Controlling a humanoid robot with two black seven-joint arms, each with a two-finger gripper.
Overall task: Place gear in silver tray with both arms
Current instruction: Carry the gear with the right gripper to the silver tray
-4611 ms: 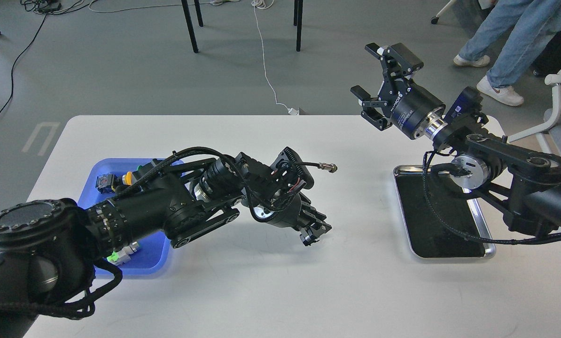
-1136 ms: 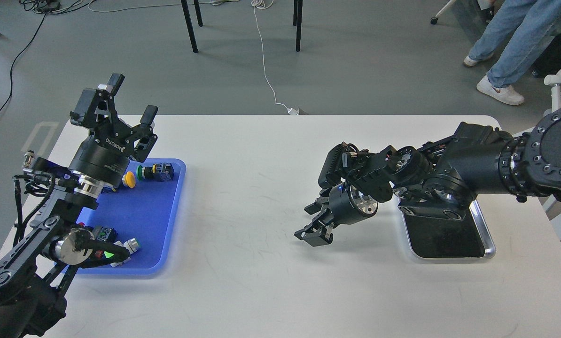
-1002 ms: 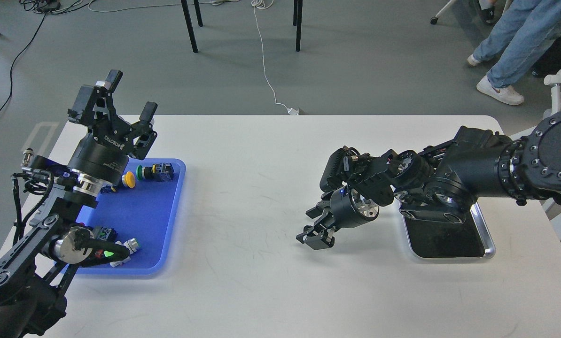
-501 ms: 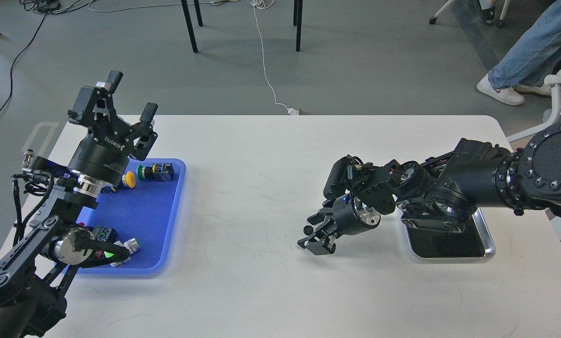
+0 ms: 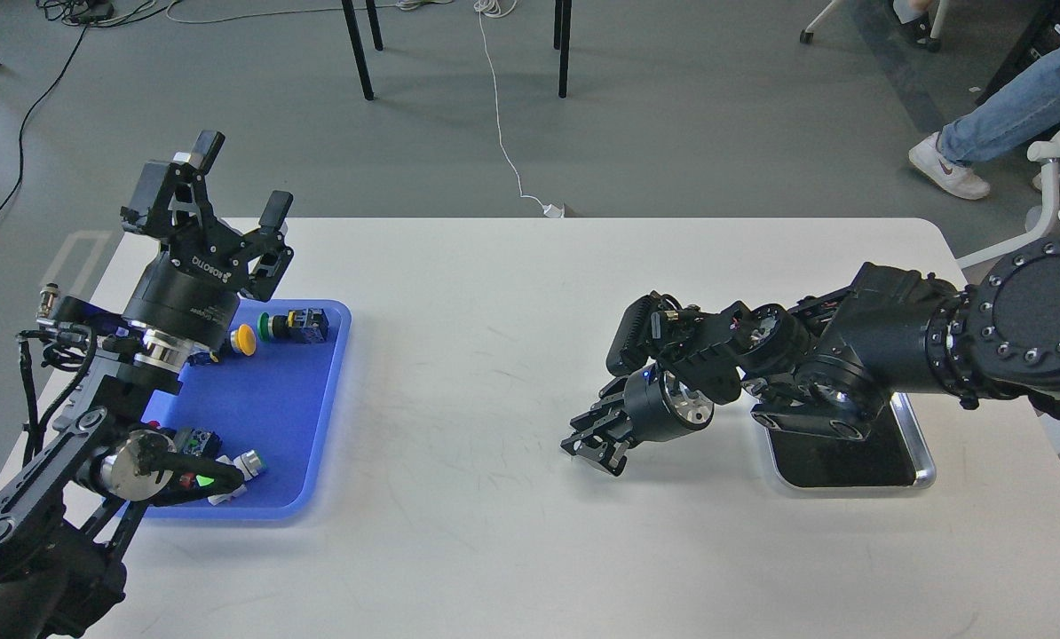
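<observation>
A white table (image 5: pixel 494 355) fills most of the head view, with grey floor, cables and chair legs beyond its far edge. At the upper right, a person's leg (image 5: pixel 1009 124) in blue jeans and a white shoe shows on the floor.

The left arm (image 5: pixel 95 390) rises from the lower left corner. Its left gripper (image 5: pixel 228 182) is raised and points up and away, above the far left corner of a blue plastic tray (image 5: pixel 272 417). Its two fingers (image 5: pixel 274 210) stand wide apart with nothing between them. The word ROBOTIQ is readable on the gripper body.

The blue plastic tray lies flat on the left part of the table. It holds small parts: a yellow button (image 5: pixel 244 338) and a green and black switch (image 5: pixel 295 325) near its far edge, and a few more small pieces (image 5: pixel 224 466) near its front edge, partly hidden by the arm.

The right arm (image 5: pixel 894 342) reaches in from the right edge and bends down toward the middle of the table. Its right gripper (image 5: pixel 594 442) is low over the bare table, pointing left and down. Its fingers are dark and close together; it cannot be told whether they hold anything, and no gear can be made out.

The silver tray (image 5: pixel 916 444) lies on the right part of the table, partly hidden under the right arm. Its visible black inner surface is bare.
</observation>
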